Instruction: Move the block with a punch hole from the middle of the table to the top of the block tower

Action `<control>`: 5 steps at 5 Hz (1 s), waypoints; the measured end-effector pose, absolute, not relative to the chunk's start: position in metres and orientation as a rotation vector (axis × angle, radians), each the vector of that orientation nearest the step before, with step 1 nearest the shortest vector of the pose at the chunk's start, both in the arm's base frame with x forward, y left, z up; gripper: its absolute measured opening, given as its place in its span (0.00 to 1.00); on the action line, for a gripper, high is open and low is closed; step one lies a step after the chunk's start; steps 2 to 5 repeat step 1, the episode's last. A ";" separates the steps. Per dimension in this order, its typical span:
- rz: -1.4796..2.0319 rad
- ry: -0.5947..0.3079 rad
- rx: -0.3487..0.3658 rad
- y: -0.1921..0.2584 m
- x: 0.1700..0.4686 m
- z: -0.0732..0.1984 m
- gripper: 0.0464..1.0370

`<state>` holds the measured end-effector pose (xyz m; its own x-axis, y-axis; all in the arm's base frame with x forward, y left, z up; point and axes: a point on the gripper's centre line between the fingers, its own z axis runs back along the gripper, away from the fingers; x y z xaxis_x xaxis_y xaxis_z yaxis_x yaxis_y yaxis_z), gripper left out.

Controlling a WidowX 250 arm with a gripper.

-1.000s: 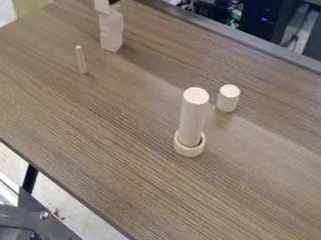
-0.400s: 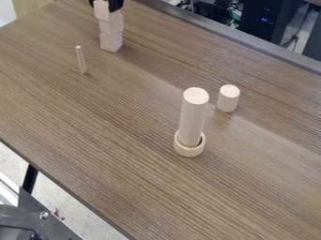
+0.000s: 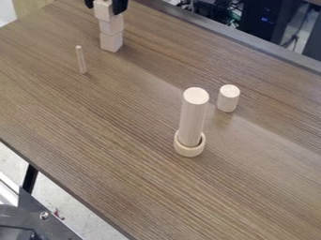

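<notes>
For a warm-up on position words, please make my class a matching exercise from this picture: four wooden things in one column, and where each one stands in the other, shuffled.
Things
1. Tall cylinder
2. Short cylinder
3. Thin rod
4. Block tower

Places
A. Farthest left of these four in the picture
B. With its top block between the fingers of the end effector
C. Farthest right of these four in the picture
D. Upright inside a ring

Right pairs: 1-D, 2-C, 3-A, 4-B
</notes>
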<state>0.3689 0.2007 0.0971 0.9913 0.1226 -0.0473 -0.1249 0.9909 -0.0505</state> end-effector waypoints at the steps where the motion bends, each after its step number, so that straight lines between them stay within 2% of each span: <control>1: 0.119 0.048 -0.066 0.199 0.368 0.097 0.96; 5: 0.119 0.048 -0.066 0.199 0.368 0.097 0.96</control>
